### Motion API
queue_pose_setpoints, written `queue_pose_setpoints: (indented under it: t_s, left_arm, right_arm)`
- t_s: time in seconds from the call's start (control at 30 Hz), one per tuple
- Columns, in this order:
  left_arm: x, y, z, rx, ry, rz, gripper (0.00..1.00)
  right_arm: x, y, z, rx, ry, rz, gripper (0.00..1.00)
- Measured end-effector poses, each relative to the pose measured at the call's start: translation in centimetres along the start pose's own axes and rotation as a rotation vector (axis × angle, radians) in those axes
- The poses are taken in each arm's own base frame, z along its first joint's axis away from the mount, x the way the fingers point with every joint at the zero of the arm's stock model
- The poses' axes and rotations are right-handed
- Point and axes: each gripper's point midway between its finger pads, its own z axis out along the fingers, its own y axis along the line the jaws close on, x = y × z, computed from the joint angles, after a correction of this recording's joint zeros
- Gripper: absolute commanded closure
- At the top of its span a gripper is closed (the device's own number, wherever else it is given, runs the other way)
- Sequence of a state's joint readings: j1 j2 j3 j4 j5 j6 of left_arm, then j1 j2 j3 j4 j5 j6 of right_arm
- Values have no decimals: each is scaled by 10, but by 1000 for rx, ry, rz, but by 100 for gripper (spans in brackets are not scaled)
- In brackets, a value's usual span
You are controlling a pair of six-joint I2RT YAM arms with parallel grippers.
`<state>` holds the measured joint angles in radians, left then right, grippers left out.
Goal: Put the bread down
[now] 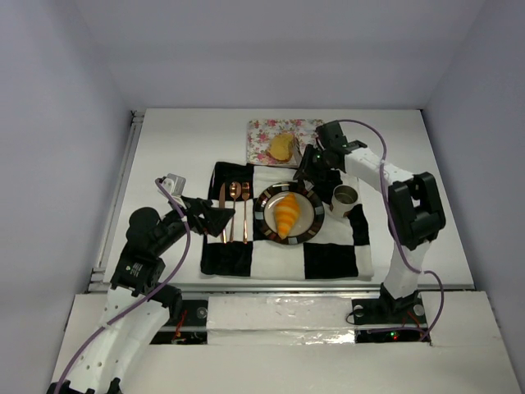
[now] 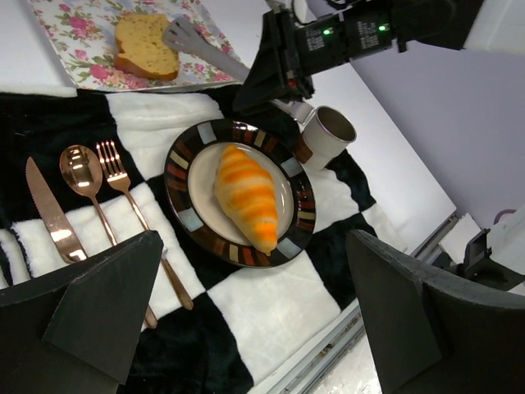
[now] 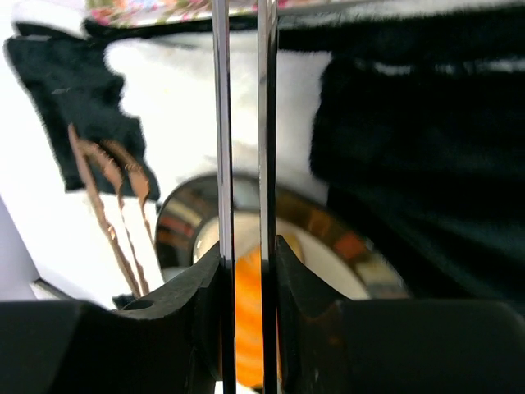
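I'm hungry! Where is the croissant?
In the top view, the croissant lies on the striped plate, between the cutlery and the cup.

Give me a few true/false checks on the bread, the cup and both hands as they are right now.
1. The croissant lies on the striped-rim plate. True.
2. The bread slice shares that plate. False: it sits on the floral napkin beyond the mat.
3. The left hand is open and holds nothing. True.
4. In the top view, the cup stands left of the plate. False: it stands on the right, and the cutlery lies on the left.
5. The right hand grips a pair of tongs. True.
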<state>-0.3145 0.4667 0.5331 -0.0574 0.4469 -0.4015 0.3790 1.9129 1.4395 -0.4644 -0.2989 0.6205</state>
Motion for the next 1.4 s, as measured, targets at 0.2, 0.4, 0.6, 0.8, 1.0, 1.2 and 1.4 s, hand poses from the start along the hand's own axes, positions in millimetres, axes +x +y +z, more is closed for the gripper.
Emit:
queue_pose_setpoints:
  t_s: [0.2,0.4,0.6,0.8,1.0,1.2,1.4]
  left_arm:
    - [0,0,0,-3,-1,0,5]
    - [0,1,0,-3,-2,0,5]
    - [0,1,0,-3,-1,0,5]
    - [0,1,0,-4,0,-1,5]
    - [0,1,0,-4,0,-1,5]
    - [0,1,0,-4,1,-1,5]
    - [0,1,0,-4,0,-1,5]
  right_arm:
    - [-1,28,-62,-87,-92,-39,82]
    - [40,49,-143,-215,-175,-98,82]
    - [133,34,-185,-262,-87,-112,82]
    - [200,-2,-201,-222,16,-45,81]
    - [226,-28,-200,-150,78,25,80]
    - [238,-44,-186,-94,126,53,58]
    - [228,-42,-188,-79,88,50,53]
